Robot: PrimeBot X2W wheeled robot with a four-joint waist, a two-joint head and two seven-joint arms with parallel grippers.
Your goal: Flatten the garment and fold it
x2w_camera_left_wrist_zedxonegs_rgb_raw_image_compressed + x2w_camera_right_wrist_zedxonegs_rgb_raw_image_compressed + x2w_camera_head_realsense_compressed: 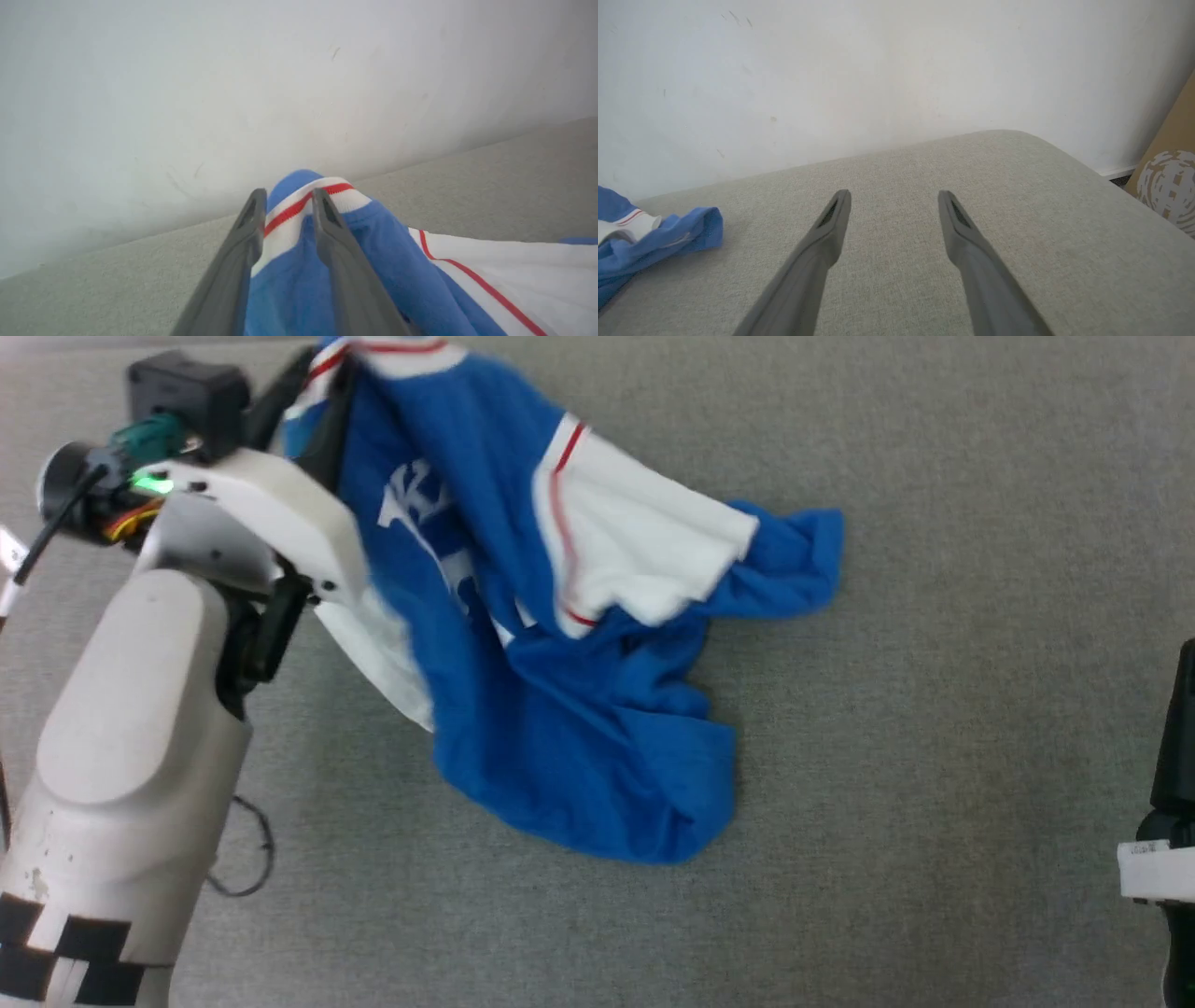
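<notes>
I note my left hand [288, 196] pinching the shirt [383, 261] by its striped trim [282, 228], cloth trailing beneath it onto the counter [934, 709]. My right hand [894, 196] stands wide, shirt well to its left.

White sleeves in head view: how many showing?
2: one sleeve atop the blue shirt, centre; another peeking out beside the left forearm, partly hidden.

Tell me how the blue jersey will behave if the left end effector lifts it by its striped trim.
Probably floppy: the jersey sags in folds below the left end effector pinching its trim. Likely light: a narrow pinch holds one edge up. It may drag on the grey fabric surface, not slide.
</notes>
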